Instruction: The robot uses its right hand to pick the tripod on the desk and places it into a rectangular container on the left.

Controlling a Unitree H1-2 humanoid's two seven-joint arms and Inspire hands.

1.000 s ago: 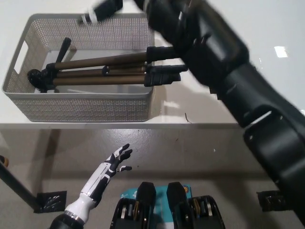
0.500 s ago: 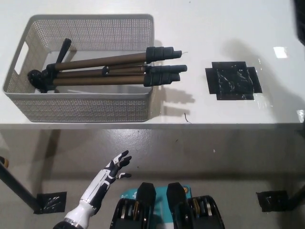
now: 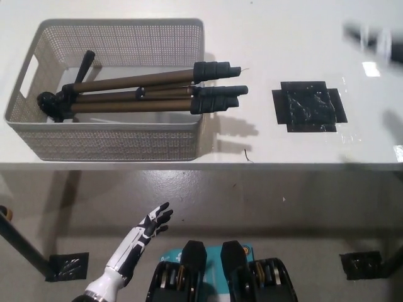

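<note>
**Tripod resting in the container**

The folded tripod [image 3: 141,94], with bronze legs and black fittings, lies lengthwise in the pale perforated rectangular container [image 3: 113,143]. Its head sits at the container's left end, and its black feet poke out over the right wall. Both sit well above the white left hand [image 3: 153,221].

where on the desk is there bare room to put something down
Bare desk runs between the tripod's feet and the black tape patch, also above that patch. The basket is crowded: the tripod fills it, legs overhanging its right rim.
</note>
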